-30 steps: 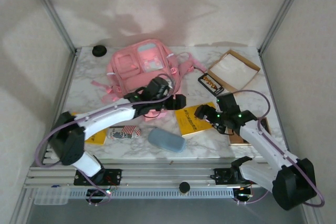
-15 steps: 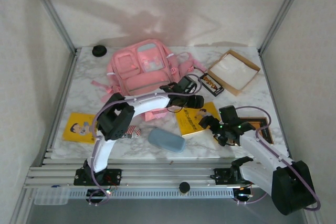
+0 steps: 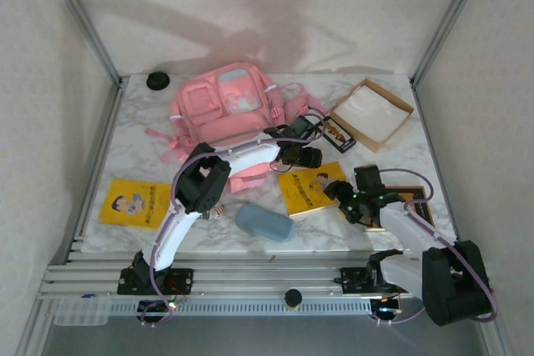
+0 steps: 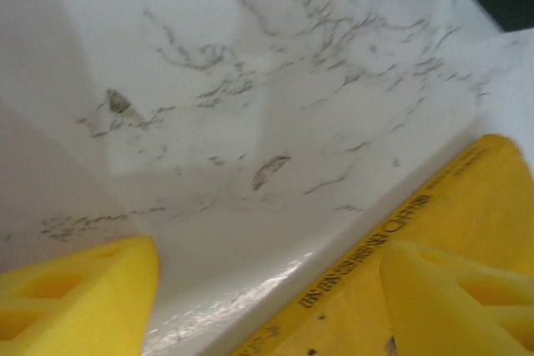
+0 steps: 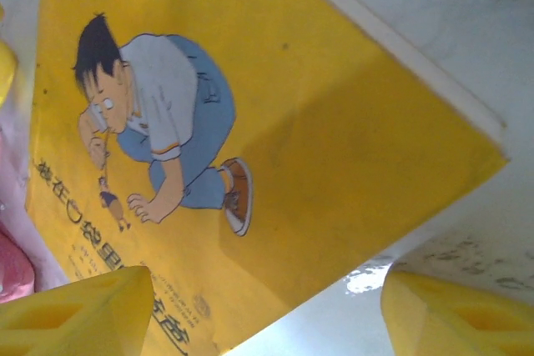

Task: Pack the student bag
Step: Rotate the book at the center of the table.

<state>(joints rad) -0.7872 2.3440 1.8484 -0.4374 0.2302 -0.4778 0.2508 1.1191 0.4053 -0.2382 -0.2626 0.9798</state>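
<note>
Top external: student bag (image 3: 224,110) lies at back of desk (image 3: 133,156), front pockets up, away from arm bases. Yellow book (image 3: 310,191) flat on desk between both arms, just in front of bag. Left pincer (image 4: 267,306) spread, straddling book edge nearest bag, half over cover, half over bare marble; likely lining up edge grab. Right pincer (image 5: 267,314) spread, hovering above cover from opposite side, perhaps to steady book. Nothing pinched.

You've got the student bag (image 3: 219,112) lying flat toward the far side of the table (image 3: 142,152). It's a big soft pink backpack with grey-blue panels, front pockets up, straps splayed sideways.
</note>
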